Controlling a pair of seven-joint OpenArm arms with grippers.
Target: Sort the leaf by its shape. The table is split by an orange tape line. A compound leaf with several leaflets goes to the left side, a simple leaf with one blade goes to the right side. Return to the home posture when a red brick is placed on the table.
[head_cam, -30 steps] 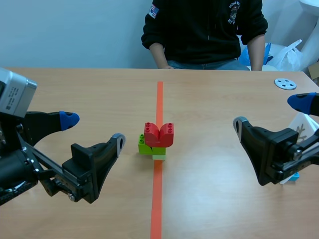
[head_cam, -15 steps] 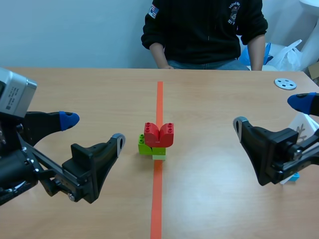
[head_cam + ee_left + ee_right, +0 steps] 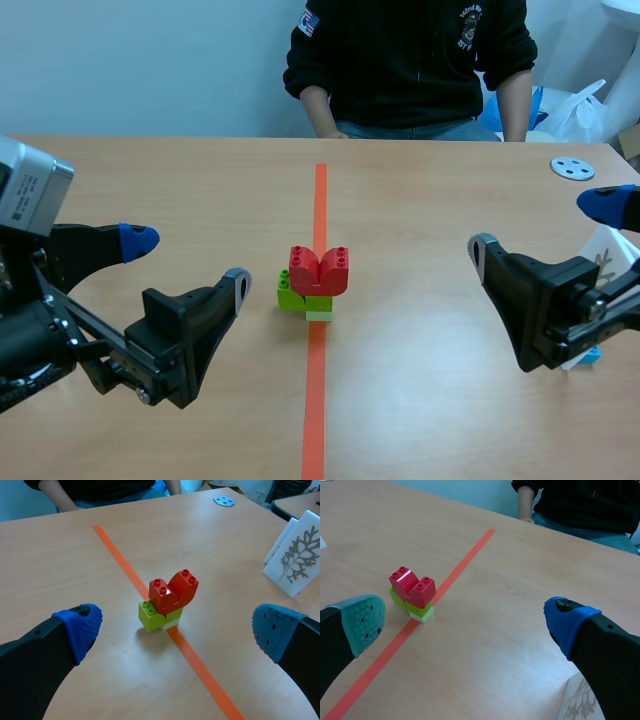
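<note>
The left arm point(image 3: 60, 330) enters low at the near left of the wooden table point(image 3: 200, 190). The left gripper point(image 3: 188, 258) hangs above the left half of the table with its fingers spread wide and nothing between them; one pad is blue point(image 3: 138, 238), the other grey.

Down the middle runs the orange tape line point(image 3: 315, 400), from the near edge toward the far one. On it stands a small stack of toy bricks point(image 3: 317, 284): two red bricks point(image 3: 320, 270) with rounded sides, set side by side, on lime-green bricks point(image 3: 298, 296) that jut out to the left of the tape. In the left wrist view the stack lies ahead of the gripper, in line with the gap between its fingers.

Beyond the far edge sits a person point(image 3: 410, 60) in a black top, forearms down at the table's edge.

The right gripper point(image 3: 544, 226) hangs above the right half of the table, likewise wide open and empty, with a grey pad toward the tape and a blue pad point(image 3: 605, 203) on the outer side.

The leaf card point(image 3: 300, 555), a white card that stands tilted and bears a grey print of a branching, many-lobed leaf, is on the right side, well apart from the tape. In the scene view the right arm hides most of it; no gripper touches it.

A pale round disc point(image 3: 572, 168) with holes lies near the far right corner.
</note>
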